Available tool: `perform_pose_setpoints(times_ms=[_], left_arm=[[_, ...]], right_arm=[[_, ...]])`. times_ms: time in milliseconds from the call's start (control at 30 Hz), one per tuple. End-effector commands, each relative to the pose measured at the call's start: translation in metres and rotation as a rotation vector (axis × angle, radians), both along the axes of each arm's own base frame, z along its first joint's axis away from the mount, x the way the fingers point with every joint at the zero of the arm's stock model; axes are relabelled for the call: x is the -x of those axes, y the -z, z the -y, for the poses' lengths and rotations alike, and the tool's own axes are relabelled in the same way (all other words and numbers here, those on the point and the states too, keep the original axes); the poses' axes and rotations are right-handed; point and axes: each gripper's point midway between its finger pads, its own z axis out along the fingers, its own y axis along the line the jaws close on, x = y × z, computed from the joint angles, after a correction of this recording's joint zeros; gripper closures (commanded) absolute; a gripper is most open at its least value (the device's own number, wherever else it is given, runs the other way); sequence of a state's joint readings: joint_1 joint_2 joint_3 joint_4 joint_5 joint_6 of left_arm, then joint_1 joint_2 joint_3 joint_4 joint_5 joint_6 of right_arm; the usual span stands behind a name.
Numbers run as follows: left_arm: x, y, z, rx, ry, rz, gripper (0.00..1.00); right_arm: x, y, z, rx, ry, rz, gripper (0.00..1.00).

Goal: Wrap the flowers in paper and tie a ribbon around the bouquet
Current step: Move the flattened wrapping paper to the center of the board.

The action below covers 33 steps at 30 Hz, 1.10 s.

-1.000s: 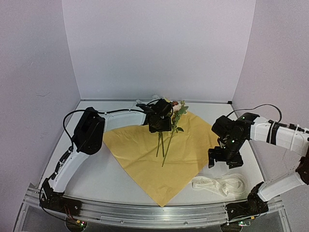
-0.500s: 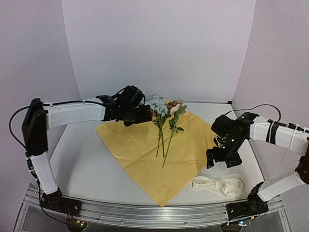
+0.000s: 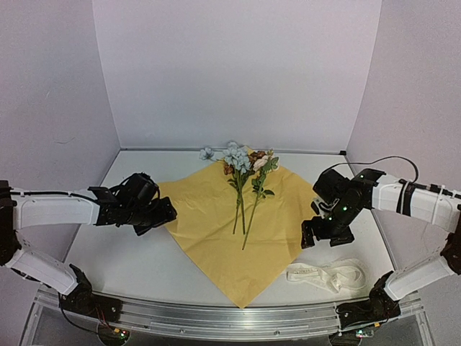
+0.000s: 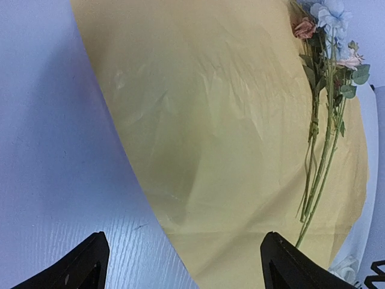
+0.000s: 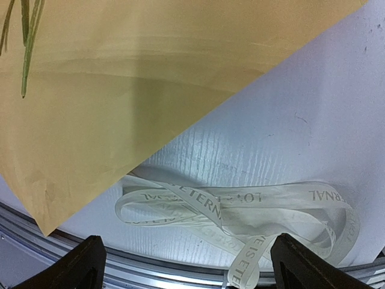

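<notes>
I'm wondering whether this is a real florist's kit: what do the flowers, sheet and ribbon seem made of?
The flowers look artificial, probably fabric and plastic: matte, muted blooms, uniform thin stems. The paper seems thin, matte wrapping paper, with soft creases. The ribbon looks like cream fabric, slightly glossy, with printed lettering.

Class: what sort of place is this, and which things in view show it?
Probably a robot lab test booth: plain pale walls enclose a white table, the left arm and right arm mount on a metal rail, and paper, flowers and ribbon lie out.
</notes>
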State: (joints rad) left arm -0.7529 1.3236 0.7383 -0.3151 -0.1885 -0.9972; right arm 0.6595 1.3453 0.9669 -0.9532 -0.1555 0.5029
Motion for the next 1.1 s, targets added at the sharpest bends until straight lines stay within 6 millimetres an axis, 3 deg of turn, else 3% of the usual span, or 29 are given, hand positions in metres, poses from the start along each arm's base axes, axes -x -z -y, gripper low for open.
perform_pose_setpoints(times_ms=[0,133,367,667,833,1067], left_arm=[[0.009,0.004,0.017,0.176,0.02,-0.005,0.11],[0.012,0.021,0.027,0.222,0.046,-0.031,0.16],[0.013,0.042,0.046,0.307,0.081,-0.064,0.36],[0.02,0.069,0.047,0.278,0.078,-0.15,0.57],[0.025,0.073,0.047,0.251,0.098,-0.193,0.98],[0.036,0.057,0.034,0.299,0.113,-0.27,1.0]], right_arm=[[-0.005,-0.006,-0.009,0.003,-0.097,0.081,0.02],[-0.007,-0.007,-0.014,0.019,-0.157,0.129,0.02],[-0.009,-0.011,-0.023,0.022,-0.206,0.166,0.02],[-0.011,-0.014,-0.046,-0.001,-0.34,0.246,0.03],[-0.002,-0.016,-0.069,-0.04,-0.518,0.28,0.05],[0.032,-0.006,-0.096,-0.1,-0.851,0.35,0.02]])
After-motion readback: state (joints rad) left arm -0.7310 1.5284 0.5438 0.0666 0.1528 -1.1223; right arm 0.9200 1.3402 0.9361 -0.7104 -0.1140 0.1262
